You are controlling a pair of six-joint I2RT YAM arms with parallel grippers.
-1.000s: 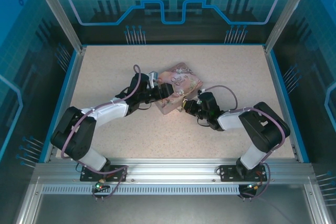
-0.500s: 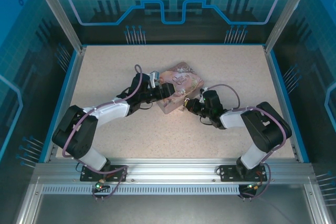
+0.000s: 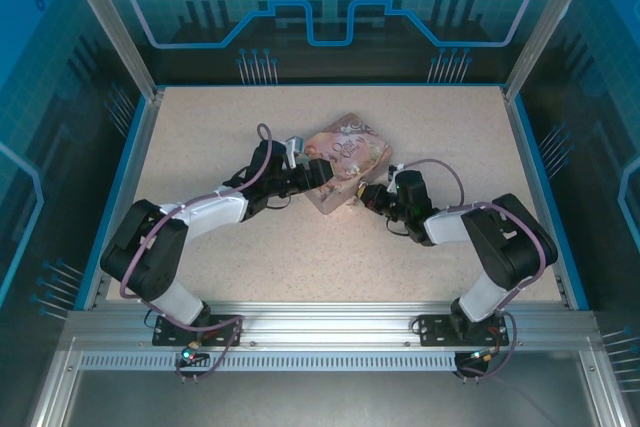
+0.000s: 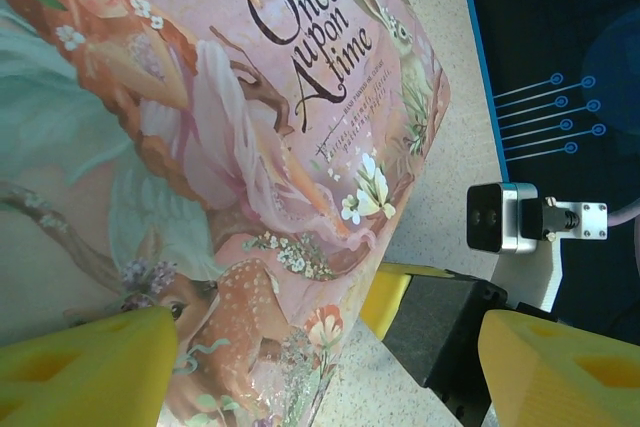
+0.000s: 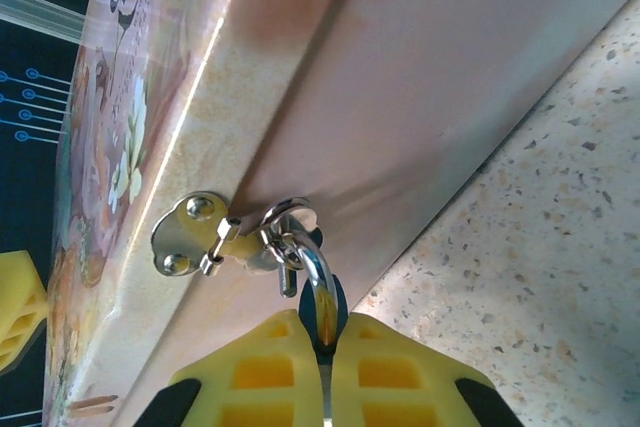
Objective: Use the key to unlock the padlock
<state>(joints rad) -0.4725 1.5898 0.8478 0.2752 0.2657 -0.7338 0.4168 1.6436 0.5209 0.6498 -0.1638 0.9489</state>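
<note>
Padlock on hasp of pink tin

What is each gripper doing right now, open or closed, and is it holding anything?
Left gripper: open, fingers on either side of the pink box's corner.
Right gripper: closed on the padlock.

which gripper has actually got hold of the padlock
The right gripper: it is pinched shut on the blue padlock, which hangs from the hasp of the pink box. The left gripper stands open over that box's corner.
</note>
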